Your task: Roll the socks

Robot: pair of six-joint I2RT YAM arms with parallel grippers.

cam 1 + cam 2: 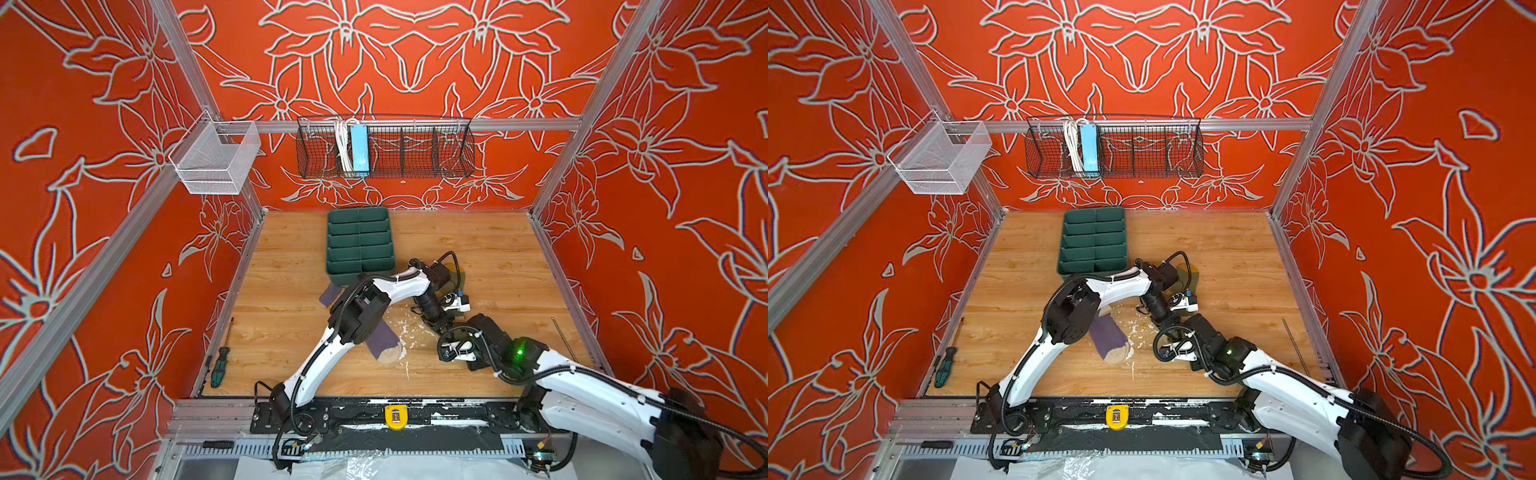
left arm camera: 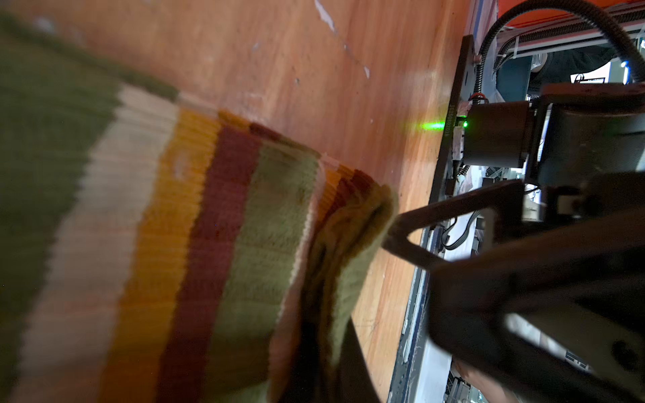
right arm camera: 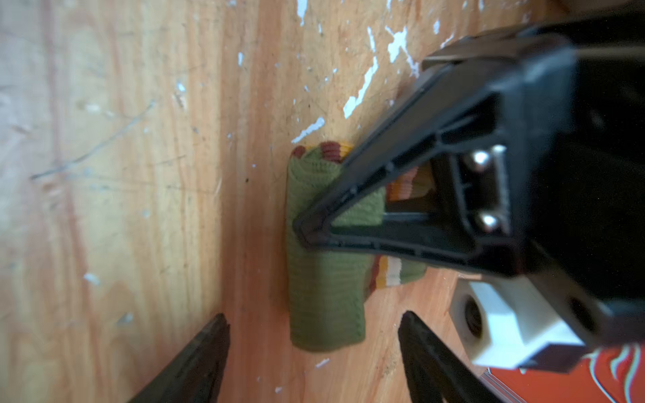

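The olive-green sock [image 3: 324, 296] lies on the wooden table, its striped cuff end rolled into a short tube. My left gripper [image 2: 328, 370] is shut on that cuff, whose cream, mustard and brown stripes [image 2: 195, 223] fill the left wrist view. My right gripper [image 3: 314, 324] is open, its tips on either side of the roll's free end without touching it. In both top views the sock's mustard end [image 1: 457, 270] peeks from behind the left wrist. The purple sock [image 1: 384, 338] [image 1: 1106, 336] with a beige toe lies flat, partly under the left arm.
A dark green divided tray [image 1: 359, 245] stands behind the arms. A green-handled screwdriver [image 1: 220, 365] lies by the left wall and a thin metal rod [image 1: 563, 336] by the right wall. Wire baskets [image 1: 386, 149] hang on the back rail. White flakes [image 3: 363, 87] dot the tabletop.
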